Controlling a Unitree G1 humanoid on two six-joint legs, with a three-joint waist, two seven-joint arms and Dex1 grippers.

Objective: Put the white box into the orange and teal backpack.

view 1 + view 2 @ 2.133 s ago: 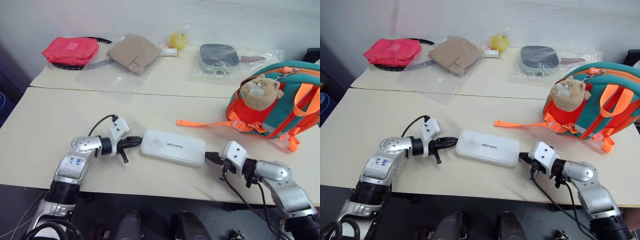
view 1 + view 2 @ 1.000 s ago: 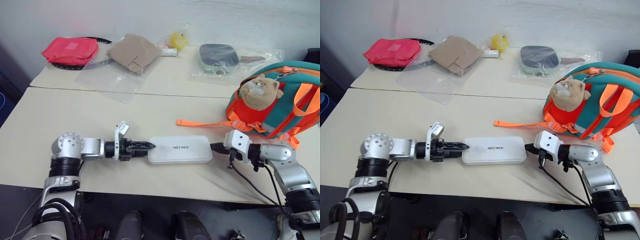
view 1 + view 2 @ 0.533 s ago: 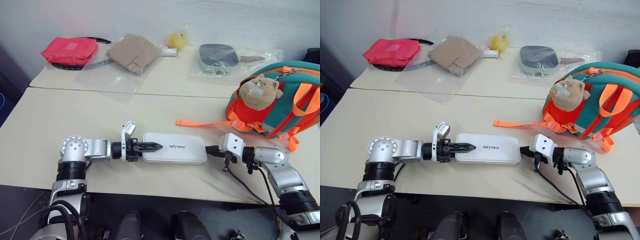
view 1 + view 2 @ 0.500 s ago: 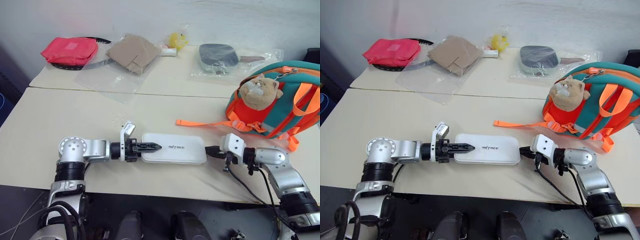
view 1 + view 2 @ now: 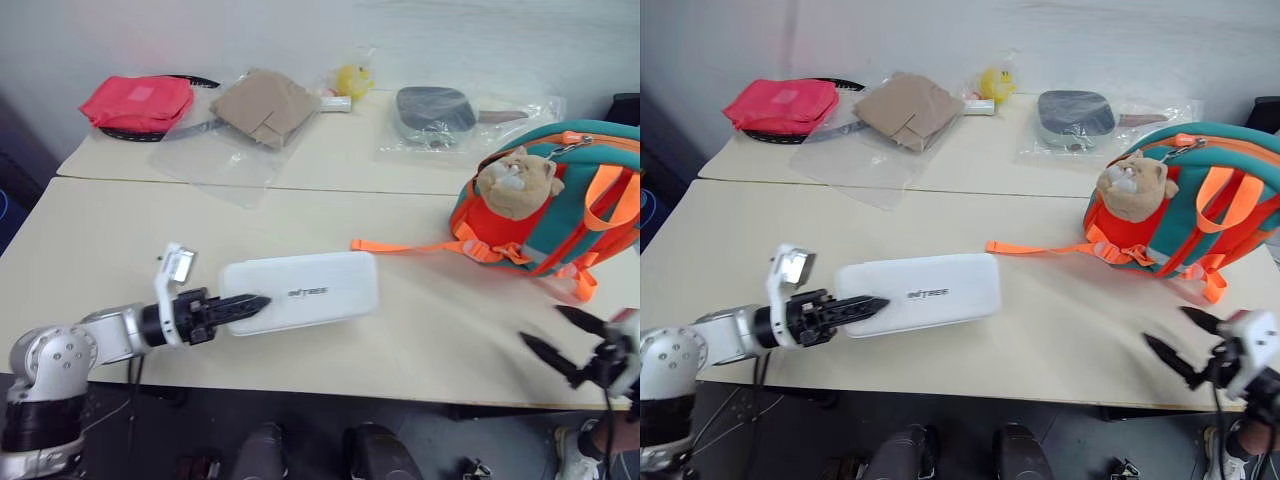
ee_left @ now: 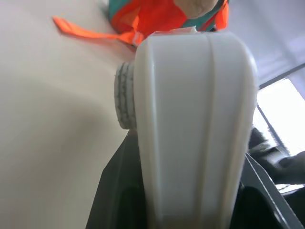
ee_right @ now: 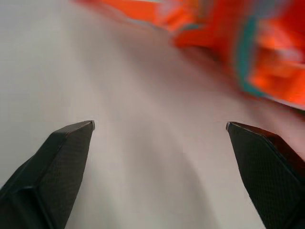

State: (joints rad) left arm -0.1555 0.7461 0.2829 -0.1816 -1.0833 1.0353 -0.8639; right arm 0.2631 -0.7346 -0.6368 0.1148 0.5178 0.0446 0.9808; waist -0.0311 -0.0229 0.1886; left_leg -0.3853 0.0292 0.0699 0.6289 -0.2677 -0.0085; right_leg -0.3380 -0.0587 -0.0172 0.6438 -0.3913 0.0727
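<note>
While the left gripper (image 5: 245,305) clamps its end, the white box (image 5: 300,290) juts rightward.

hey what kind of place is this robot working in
Probably an indoor test room or lab, not a home: two plain cream tables pushed together against a bare wall, with bagged sample items laid out on them, such as a frying pan and a red pouch.
</note>
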